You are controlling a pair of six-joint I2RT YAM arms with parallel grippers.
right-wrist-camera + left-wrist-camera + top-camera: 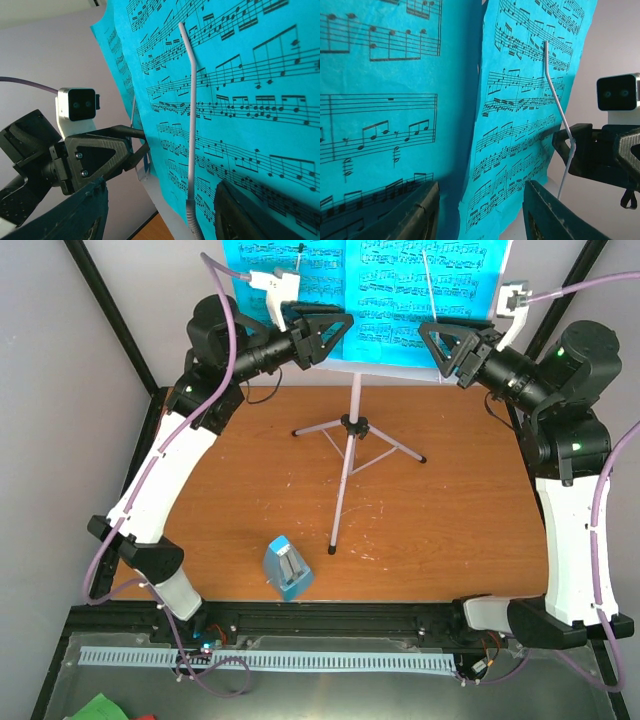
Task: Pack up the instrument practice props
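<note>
Bright-blue sheet-music pages (400, 290) stand on the desk of the grey tripod music stand (352, 440) at the back of the table. My left gripper (338, 330) is open at the pages' lower left, and its jaws (480, 215) straddle the lower corner of the right-hand page (520, 140). My right gripper (432, 340) is open at the lower right; its jaws (160, 215) stand either side of a page (240, 110) and a white wire page holder (192, 125). The light-blue metronome (288, 568) stands alone near the front edge.
Black frame posts (110, 310) rise at the back corners in front of grey walls. A white slotted strip (270, 660) runs along the near edge between the arm bases. Something green (100, 708) lies at the bottom left. The stand's legs (340, 510) spread over the wooden table (450, 530).
</note>
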